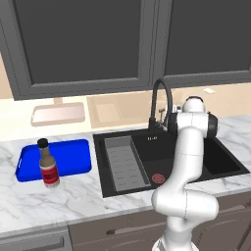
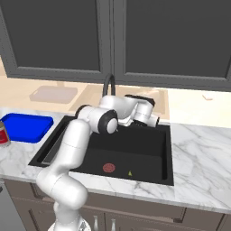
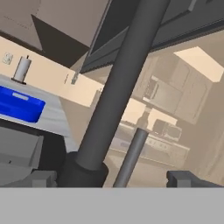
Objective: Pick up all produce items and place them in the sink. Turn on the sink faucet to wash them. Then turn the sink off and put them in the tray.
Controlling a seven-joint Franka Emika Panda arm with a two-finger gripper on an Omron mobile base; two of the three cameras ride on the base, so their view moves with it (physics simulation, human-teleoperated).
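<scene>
Rising slim and black, the sink faucet [image 1: 160, 100] arches high.

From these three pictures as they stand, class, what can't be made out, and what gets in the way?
- Small yellow-green thing on the sink floor, right base view: too small to identify.
- Faucet base, right base view: behind the white arm.
- Faucet spout, hand view: cut off by the top edge.
- Bottle, right base view: cut by the left edge.
</scene>
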